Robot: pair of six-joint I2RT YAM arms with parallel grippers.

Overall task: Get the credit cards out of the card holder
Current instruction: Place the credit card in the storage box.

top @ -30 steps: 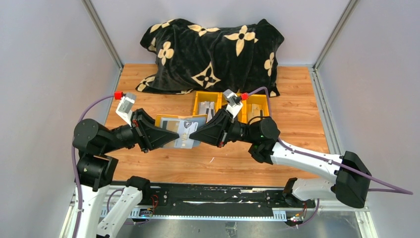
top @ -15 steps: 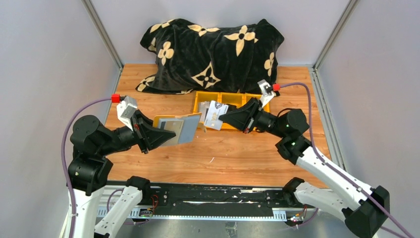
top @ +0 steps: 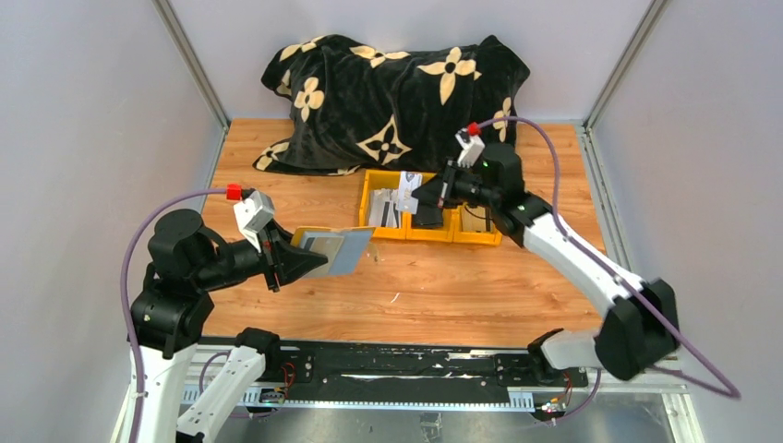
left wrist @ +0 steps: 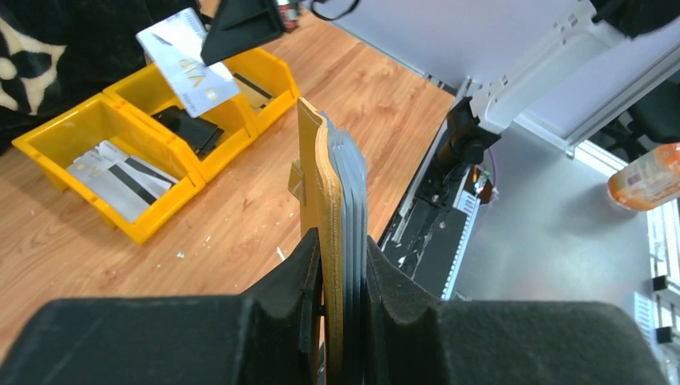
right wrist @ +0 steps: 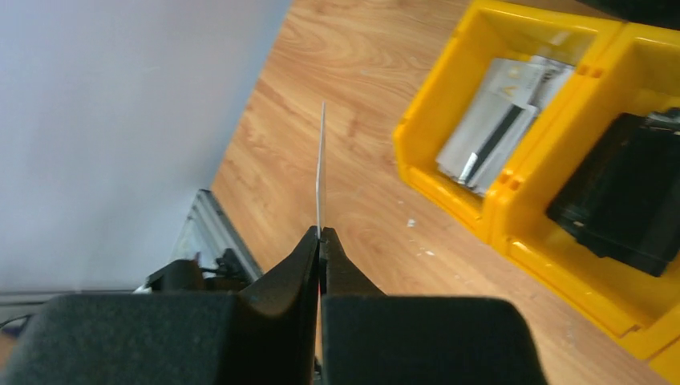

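My left gripper (top: 314,260) is shut on the card holder (top: 339,249) and holds it above the table, left of centre. In the left wrist view the card holder (left wrist: 337,192) stands edge-on between the jaws, mustard flap on the left, blue-grey pockets on the right. My right gripper (top: 427,201) is shut on one whitish credit card (left wrist: 181,61) above the yellow bins. That card is edge-on in the right wrist view (right wrist: 321,164). More credit cards (top: 385,209) lie in the left bin compartment, also seen from the right wrist (right wrist: 491,128).
A row of three yellow bins (top: 458,240) stands mid-table. The middle bin holds a black lump (right wrist: 621,212); the right bin holds a beige item (top: 476,220). A black patterned blanket (top: 397,92) fills the back. Grey walls close both sides.
My right gripper has carried the card away from the holder, back and right to above the bins. My left gripper has hardly moved the holder.
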